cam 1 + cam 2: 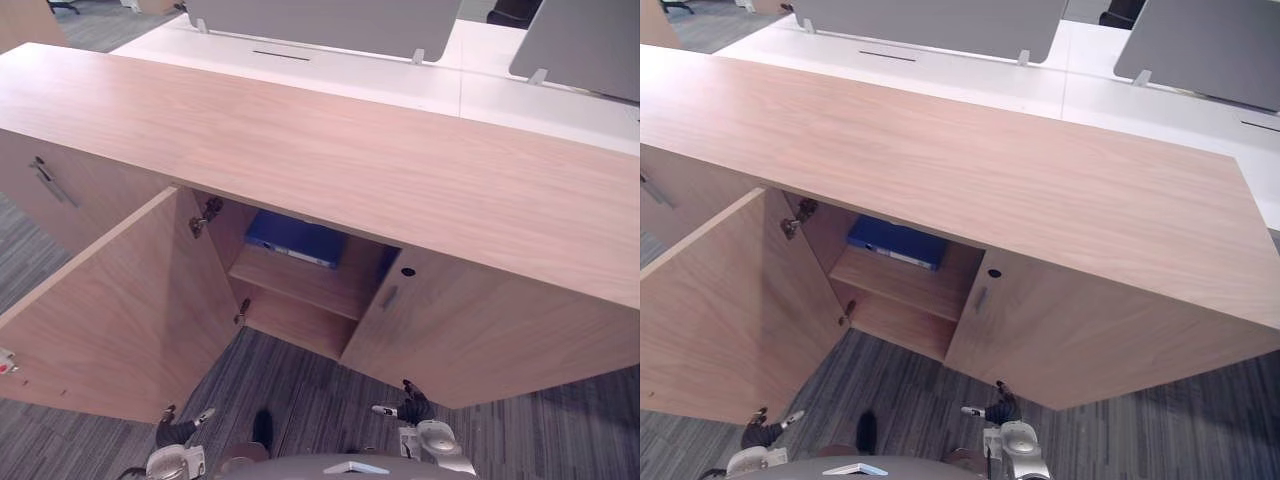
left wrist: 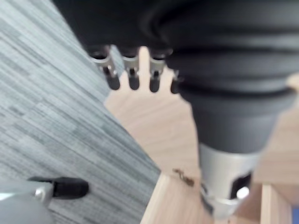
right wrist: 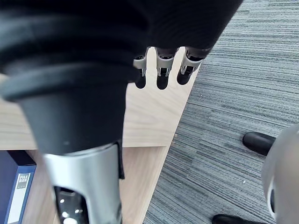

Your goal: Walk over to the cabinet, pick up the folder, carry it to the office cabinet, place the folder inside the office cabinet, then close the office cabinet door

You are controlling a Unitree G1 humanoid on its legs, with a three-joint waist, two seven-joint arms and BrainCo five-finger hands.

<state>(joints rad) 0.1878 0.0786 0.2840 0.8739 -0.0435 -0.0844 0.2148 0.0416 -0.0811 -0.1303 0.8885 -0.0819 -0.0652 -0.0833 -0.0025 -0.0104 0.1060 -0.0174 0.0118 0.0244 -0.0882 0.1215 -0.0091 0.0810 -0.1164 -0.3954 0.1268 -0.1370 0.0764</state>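
While the blue folder already lies flat on the upper shelf inside the cabinet, centre frame, the open door stands lower left. It is nearest the left hand. The right hand hangs lower right of centre. Fingers of both appear loosely relaxed and empty.

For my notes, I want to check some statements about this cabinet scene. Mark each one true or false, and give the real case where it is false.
1. The blue folder lies on the upper shelf inside the cabinet. True.
2. The left hand holds the folder. False: the left hand and the right hand both hang low over the carpet, with straight fingers, and hold nothing.
3. The left door of the cabinet stands open. True.
4. The right door stands open too. False: it is shut, flush with the front of the cabinet.
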